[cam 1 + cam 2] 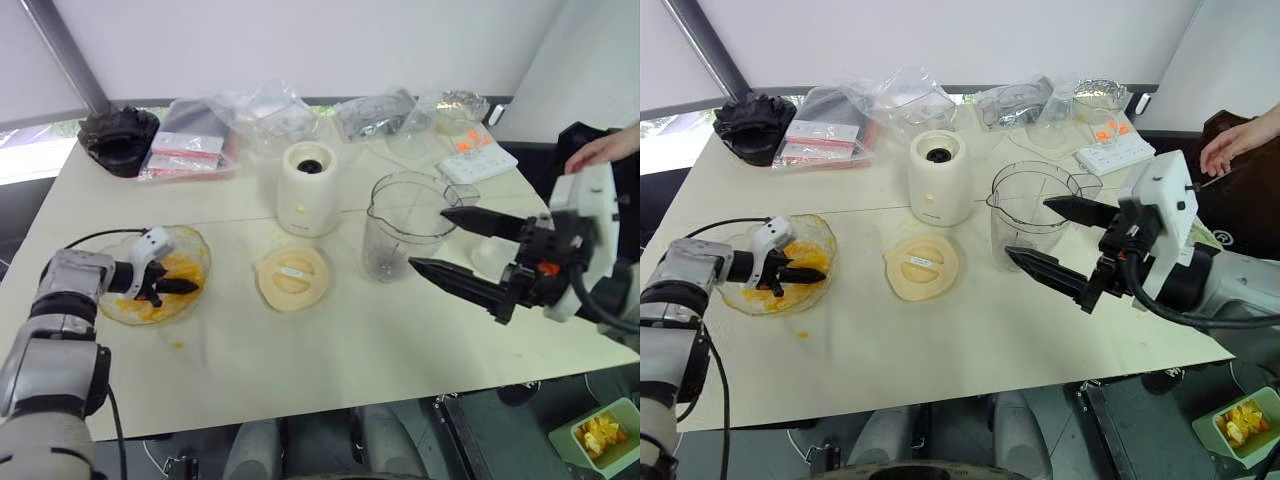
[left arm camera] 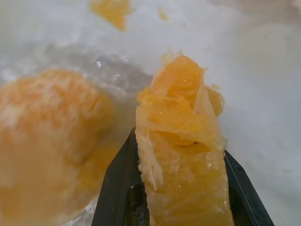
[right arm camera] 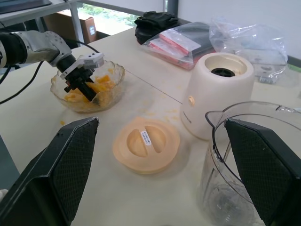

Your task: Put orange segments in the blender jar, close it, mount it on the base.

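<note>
The orange segments [image 3: 101,85] lie heaped in a shallow clear glass bowl [image 1: 195,243] at the left side of the pale surface [image 1: 330,360]. The left claw [image 1: 168,285] reaches down into this bowl, and the left wrist view shows its two black fingers [image 2: 117,188] pressed narrow against one juicy segment [image 2: 183,155], pinched between them, with more fruit lying just beside it in the bowl.

The blender jar [image 1: 405,225] stands upright on the surface toward the right, lid off, with no fruit seen inside; the dark blade [image 3: 225,205] shows at its bottom. Just to its left stands the base [image 1: 308,188], upright, its dark socket facing up, apart from the jar. A flat round cream lid [image 1: 291,277] lies on the surface in front of the base, between bowl and jar.

The right claw [image 1: 445,245] hangs above the surface beside the jar, spread wide and holding nothing; one finger points over the jar's rim, the other lies in front of the jar.

Clear plastic bags [image 1: 265,115] lie along the far edge. A small green tray [image 1: 600,435] with more fruit pieces sits below the surface at the right.
</note>
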### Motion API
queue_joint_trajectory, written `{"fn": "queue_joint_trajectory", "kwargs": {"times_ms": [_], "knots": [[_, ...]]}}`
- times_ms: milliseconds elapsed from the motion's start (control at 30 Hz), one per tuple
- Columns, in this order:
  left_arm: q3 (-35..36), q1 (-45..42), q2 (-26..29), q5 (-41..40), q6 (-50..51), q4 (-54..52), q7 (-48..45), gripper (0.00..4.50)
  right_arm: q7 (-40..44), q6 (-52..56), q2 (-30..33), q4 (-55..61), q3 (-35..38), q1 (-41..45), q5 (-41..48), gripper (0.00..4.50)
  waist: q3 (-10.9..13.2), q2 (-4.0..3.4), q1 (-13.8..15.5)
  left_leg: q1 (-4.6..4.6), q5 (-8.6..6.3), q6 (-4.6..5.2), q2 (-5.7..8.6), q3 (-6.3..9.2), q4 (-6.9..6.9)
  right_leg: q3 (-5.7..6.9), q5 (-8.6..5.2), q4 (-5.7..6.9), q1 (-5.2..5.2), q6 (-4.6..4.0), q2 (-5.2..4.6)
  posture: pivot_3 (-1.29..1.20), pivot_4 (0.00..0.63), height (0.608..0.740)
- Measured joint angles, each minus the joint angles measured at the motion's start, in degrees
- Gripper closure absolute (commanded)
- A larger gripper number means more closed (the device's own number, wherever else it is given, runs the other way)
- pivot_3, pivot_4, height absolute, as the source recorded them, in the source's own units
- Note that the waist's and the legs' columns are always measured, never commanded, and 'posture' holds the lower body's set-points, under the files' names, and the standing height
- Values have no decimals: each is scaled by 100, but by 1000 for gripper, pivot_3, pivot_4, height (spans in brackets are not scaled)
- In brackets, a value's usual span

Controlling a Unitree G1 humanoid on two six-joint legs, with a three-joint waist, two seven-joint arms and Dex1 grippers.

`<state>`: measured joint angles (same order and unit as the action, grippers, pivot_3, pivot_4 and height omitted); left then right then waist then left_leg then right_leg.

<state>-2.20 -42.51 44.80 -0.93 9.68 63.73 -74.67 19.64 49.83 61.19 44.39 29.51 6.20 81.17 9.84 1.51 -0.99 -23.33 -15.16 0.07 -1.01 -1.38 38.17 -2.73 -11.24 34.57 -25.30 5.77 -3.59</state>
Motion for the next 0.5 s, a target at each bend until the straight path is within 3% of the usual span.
{"fn": "queue_joint_trajectory", "kwargs": {"times_ms": [167, 333, 500], "knots": [[870, 796, 87, -705, 868, -945, 414, 3360, 155, -21, 21, -123, -211, 163, -62, 0, 2, 3, 24, -3, 0, 0, -2, 4, 0, 3, 0, 1, -2, 0, -3, 0, 150, 740], [1866, 1927, 62, -1606, 2072, -3031, 1110, 3360, 360, -19, 65, -318, -407, 341, -149, 0, 5, 9, 27, -2, 0, -1, -3, 17, 0, 0, 0, 0, -3, 0, -16, 0, 150, 740], [2598, 2000, -88, -2420, 3115, -4889, 2006, 3360, 495, -18, 78, -434, -511, 455, -222, 0, 4, 13, 89, -2, 1, -2, 1, 11, 4, 7, 0, -1, 4, -1, -25, 0, 150, 740]]}}
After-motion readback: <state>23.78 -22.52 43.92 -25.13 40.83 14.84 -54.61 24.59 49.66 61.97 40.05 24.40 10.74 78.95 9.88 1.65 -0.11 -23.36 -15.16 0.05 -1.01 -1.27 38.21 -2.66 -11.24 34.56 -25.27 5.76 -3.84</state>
